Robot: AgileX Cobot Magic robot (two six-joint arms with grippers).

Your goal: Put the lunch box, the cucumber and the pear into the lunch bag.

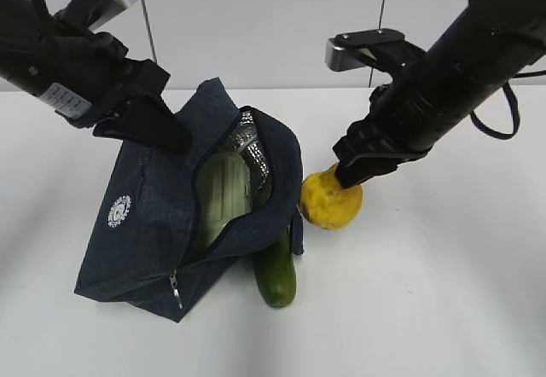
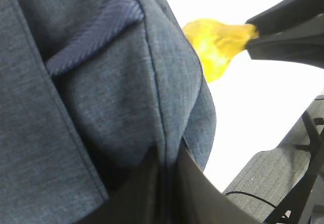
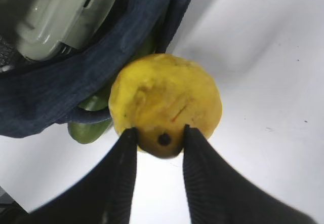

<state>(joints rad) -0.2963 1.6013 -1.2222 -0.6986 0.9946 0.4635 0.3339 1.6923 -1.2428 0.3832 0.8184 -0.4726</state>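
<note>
The right tool (image 3: 159,139) is clamped on the narrow end of the one pear (image 3: 164,102), with one finger (image 3: 121,178) on each side of it, and the pear is held just above the white surface (image 1: 444,292). Just beside this tool, on the side toward the other arm, lies the one lunch bag (image 1: 153,223), open, and the pear touches its edge. Inside the bag the one lunch box (image 1: 220,194) shows its pale green lid. The one cucumber (image 1: 276,270) lies half under the bag's edge, between the bag and the pear, with its end sticking out on the surface. The left tool (image 1: 158,125) is closed together, and it pinches the dark fabric of the bag at its upper part, well apart from the right tool.
</note>
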